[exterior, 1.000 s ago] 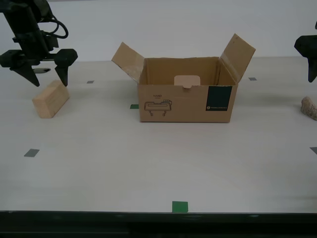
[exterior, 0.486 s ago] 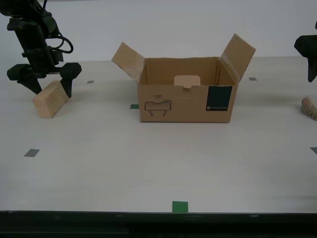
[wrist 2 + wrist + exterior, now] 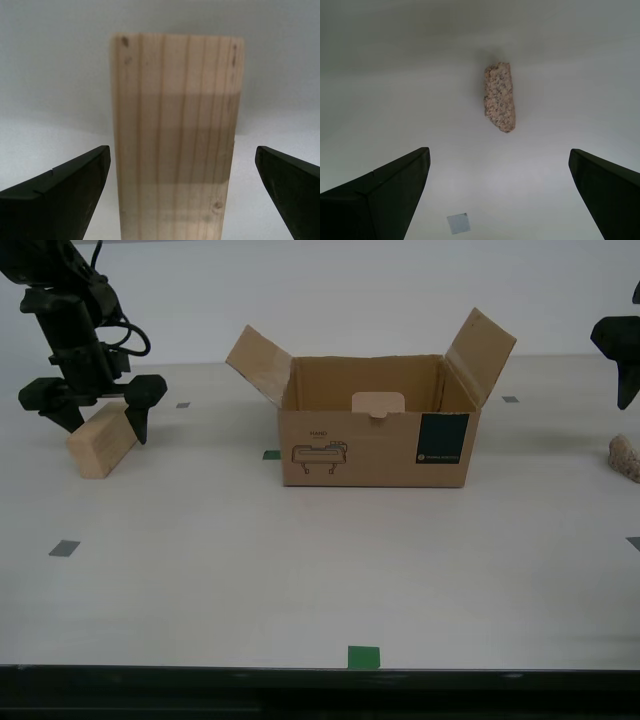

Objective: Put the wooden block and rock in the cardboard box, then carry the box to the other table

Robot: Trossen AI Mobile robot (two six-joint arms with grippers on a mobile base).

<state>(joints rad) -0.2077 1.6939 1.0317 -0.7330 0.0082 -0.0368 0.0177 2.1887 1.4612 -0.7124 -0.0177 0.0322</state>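
Exterior view: light tan rectangular wooden block (image 3: pixel 102 440) lay on pale table (image 3: pixel 300 570), between wide-spread jaws of my second gripper (image 3: pixel 92 412). Lumpy beige-grey rock (image 3: pixel 499 97) lay apart from my first gripper (image 3: pixel 500 200), also wide.

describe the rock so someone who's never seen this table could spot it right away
Start at the open cardboard box in the middle of the pale table, then look to the exterior view's right edge. The rock lies there: small, lumpy, speckled beige-grey, unlike the smooth wooden block at the opposite end.
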